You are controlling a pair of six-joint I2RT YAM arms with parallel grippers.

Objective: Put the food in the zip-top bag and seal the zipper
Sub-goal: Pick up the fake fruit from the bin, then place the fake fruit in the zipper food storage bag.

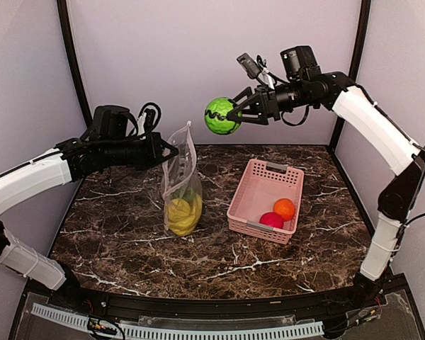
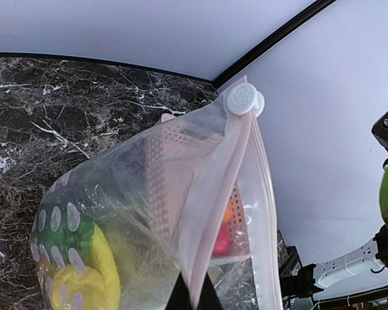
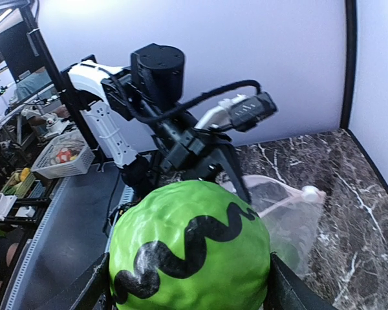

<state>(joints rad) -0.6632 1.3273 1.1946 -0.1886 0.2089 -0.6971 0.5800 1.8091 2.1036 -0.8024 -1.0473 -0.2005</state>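
The zip-top bag [image 1: 179, 180] stands upright on the marble table, with yellow food [image 1: 184, 212] in its bottom. My left gripper [image 1: 171, 151] is shut on the bag's upper edge. In the left wrist view its fingertips [image 2: 194, 300] pinch the pink zipper strip [image 2: 223, 184] below the white slider [image 2: 240, 100]; a green pepper [image 2: 77, 236] and yellow pieces [image 2: 84, 284] show inside. My right gripper [image 1: 230, 113] hangs high, up and to the right of the bag mouth, shut on a green melon ball with a black wavy stripe [image 1: 220, 116] [image 3: 191, 255].
A pink lattice basket [image 1: 239, 190] sits right of the bag, holding an orange [image 1: 285, 208] and a red-pink ball [image 1: 272, 220]. Grey walls close the back and sides. Dark marble table [image 1: 127, 237] spreads in front of the bag.
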